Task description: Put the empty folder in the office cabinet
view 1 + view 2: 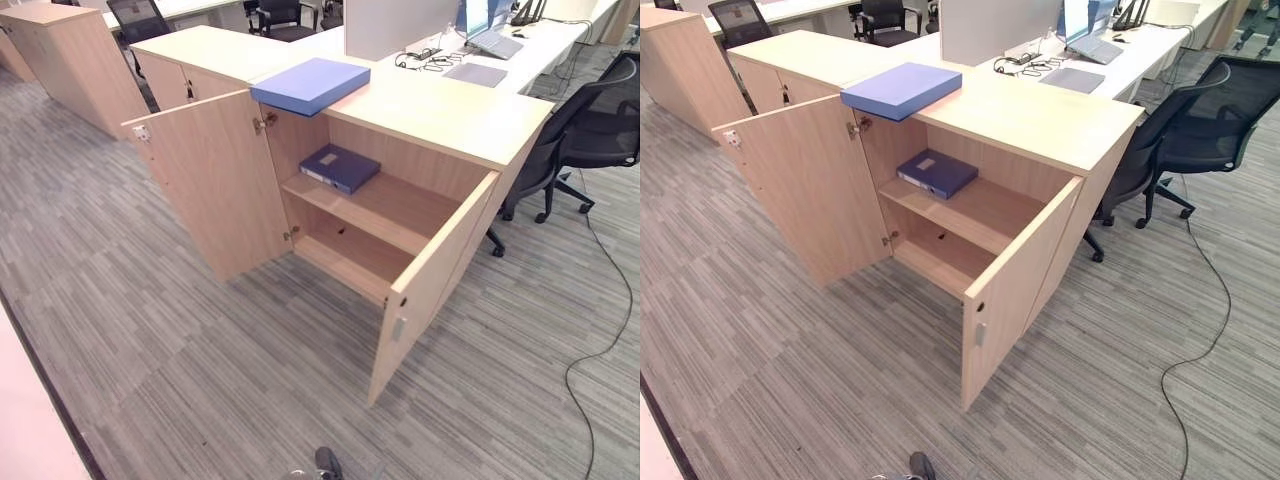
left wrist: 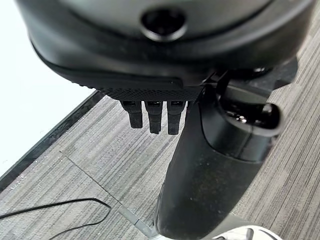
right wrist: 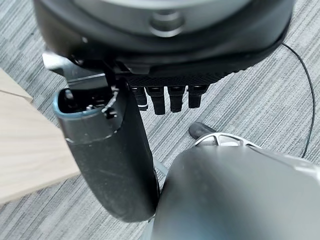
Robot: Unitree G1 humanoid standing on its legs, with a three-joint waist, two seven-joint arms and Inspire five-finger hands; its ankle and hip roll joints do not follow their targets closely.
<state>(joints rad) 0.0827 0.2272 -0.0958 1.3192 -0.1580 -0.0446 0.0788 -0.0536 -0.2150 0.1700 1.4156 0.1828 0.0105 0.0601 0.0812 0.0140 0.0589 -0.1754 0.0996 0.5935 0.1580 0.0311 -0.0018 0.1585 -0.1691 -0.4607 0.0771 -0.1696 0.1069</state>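
1. Blue folder (image 1: pixel 310 85) lies on the cabinet (image 1: pixel 440 115) top, overhanging the front edge; both doors open.
2. Left hand (image 2: pixel 155 117) and right hand (image 3: pixel 170 100) hang straight-fingered, relaxed, holding nothing.
3. Plan: grip overhanging edge, slide onto shelf (image 1: pixel 385 210) beside the dark-blue binder (image 1: pixel 340 167).

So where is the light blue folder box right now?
The light blue folder box lies flat on top of the wooden office cabinet, overhanging its front edge above the open left door.

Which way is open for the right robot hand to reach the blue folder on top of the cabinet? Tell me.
Probably from the front: the blue folder lies at the cabinet top front edge, overhanging it, with nothing on or around it. But the right robot hand hangs by the robot's side, fingers straight, well short of it.
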